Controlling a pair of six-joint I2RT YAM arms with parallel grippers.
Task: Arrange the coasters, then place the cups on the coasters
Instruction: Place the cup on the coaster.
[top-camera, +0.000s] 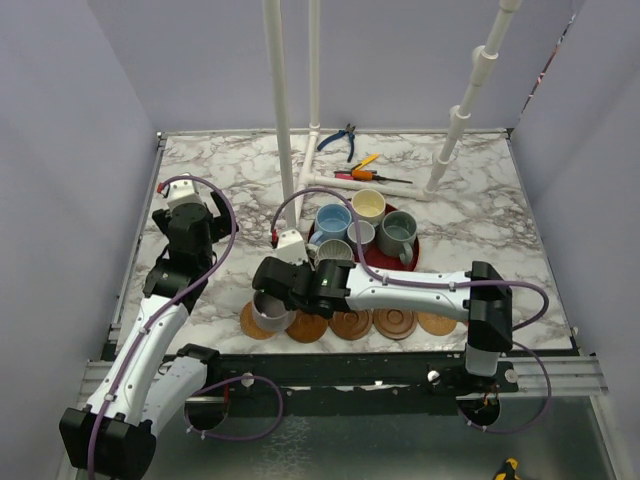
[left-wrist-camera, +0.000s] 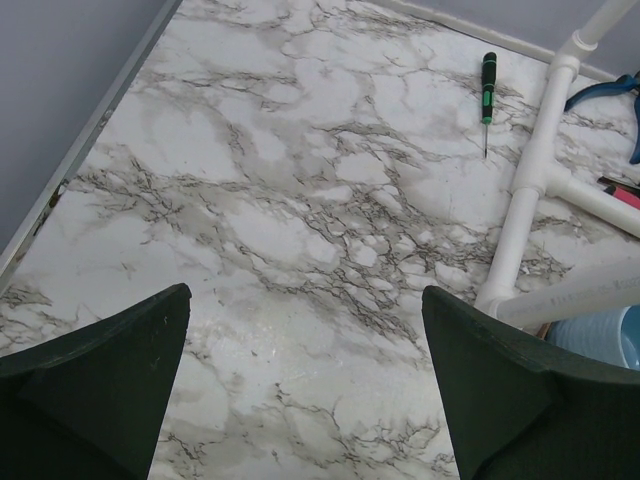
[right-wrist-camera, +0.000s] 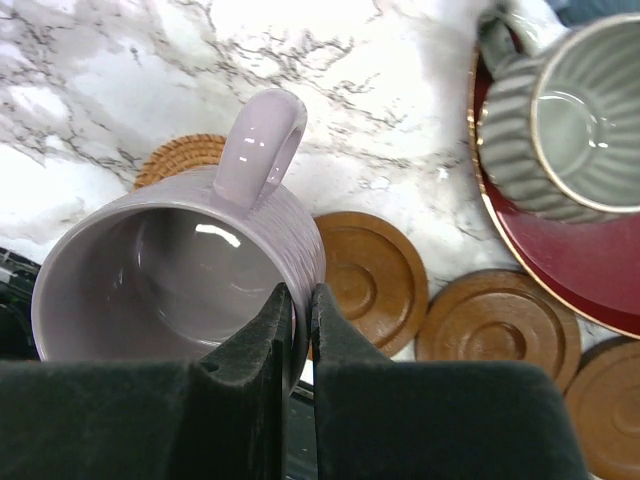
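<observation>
Holding lavender mug (right-wrist-camera: 170, 280) over tan coaster (right-wrist-camera: 175, 155).
Clamped on its rim wall with right gripper (right-wrist-camera: 300, 293); spread wide apart on left gripper (left-wrist-camera: 305, 300).

Lavender mug (top-camera: 272, 318) in right gripper (top-camera: 268, 296) over leftmost coaster (top-camera: 249, 323), table (top-camera: 215, 180) near edge; other mugs (top-camera: 334, 220) on red tray (top-camera: 414, 262).

Cups counted: six.
- lavender cup (top-camera: 268, 310): one
- on red tray (top-camera: 414, 250): five, namely light blue cup (top-camera: 332, 220), cream-yellow cup (top-camera: 368, 205), pale grey cup (top-camera: 360, 233), grey-green cup (top-camera: 398, 235), ribbed pale cup (top-camera: 335, 252)

Coasters made out: five.
- brown coasters (top-camera: 394, 322): three
- tan coasters (right-wrist-camera: 178, 158): two

Trays: one.
Pliers (top-camera: 343, 140): one.
Screwdrivers noted: three.
- orange-handled screwdriver (top-camera: 364, 160)
- red-handled screwdriver (top-camera: 372, 178)
- green-black screwdriver (left-wrist-camera: 488, 88)
</observation>
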